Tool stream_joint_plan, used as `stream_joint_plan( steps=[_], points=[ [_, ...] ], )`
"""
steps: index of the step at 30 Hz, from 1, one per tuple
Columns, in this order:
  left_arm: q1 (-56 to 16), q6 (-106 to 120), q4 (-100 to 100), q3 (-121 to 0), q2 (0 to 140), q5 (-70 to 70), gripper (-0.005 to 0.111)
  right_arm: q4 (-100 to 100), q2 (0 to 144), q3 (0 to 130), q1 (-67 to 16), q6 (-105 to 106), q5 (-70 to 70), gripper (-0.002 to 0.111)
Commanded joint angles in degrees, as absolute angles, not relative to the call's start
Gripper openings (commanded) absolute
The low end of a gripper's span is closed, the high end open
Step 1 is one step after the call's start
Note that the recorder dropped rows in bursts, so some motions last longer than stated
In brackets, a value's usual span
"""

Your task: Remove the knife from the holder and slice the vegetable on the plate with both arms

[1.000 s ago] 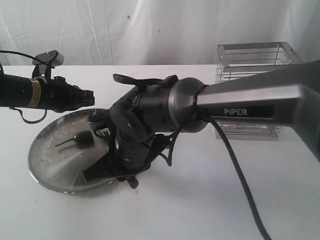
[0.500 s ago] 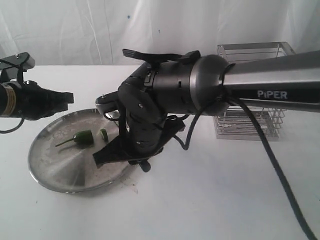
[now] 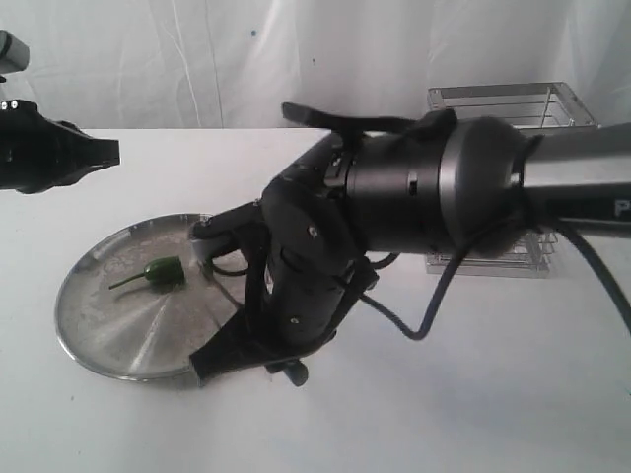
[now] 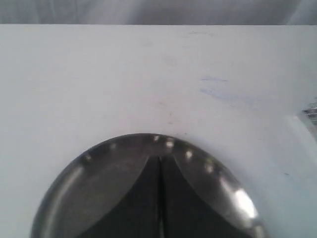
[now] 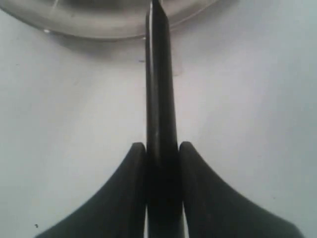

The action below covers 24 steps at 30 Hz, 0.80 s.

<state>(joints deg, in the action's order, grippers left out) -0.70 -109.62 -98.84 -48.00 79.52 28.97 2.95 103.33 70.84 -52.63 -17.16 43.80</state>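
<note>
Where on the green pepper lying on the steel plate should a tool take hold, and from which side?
Grip the plump green body of the pepper, probably from above, closing across its width. It lies flat on the plate, and its thin stem pointing toward the plate's left is likely too slender to hold firmly.

Dark green vegetable (image 3: 162, 271) at left of frame, brushed silver plate (image 3: 99, 340), all-black knife (image 5: 160, 99), silver wire holder (image 3: 513, 108) upper right, white table (image 3: 473, 394), white backdrop (image 3: 197, 59)

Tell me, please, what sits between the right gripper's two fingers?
The knife: in the right wrist view the right gripper clamps its black handle on both sides, blade pointing toward the plate.
</note>
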Motion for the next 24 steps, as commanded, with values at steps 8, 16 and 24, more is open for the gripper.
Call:
stream_joint_plan(
  steps=[8, 16, 24],
  points=[
    [-0.67, -100.81, -99.95, -38.99, 79.36, -1.37, 0.000, 0.00, 102.48, 67.83, -55.33, -16.63, 33.73, 0.000],
    [-12.44, -86.01, -99.95, -27.81, 87.38, -10.52, 0.000, 0.00, 102.48, 67.83, -55.33, -16.63, 29.87, 0.000],
    [-30.53, -44.12, -87.05, -27.81, 87.28, -30.83, 0.000, 0.00, 102.48, 67.83, -55.33, -16.63, 29.44, 0.000]
  ],
)
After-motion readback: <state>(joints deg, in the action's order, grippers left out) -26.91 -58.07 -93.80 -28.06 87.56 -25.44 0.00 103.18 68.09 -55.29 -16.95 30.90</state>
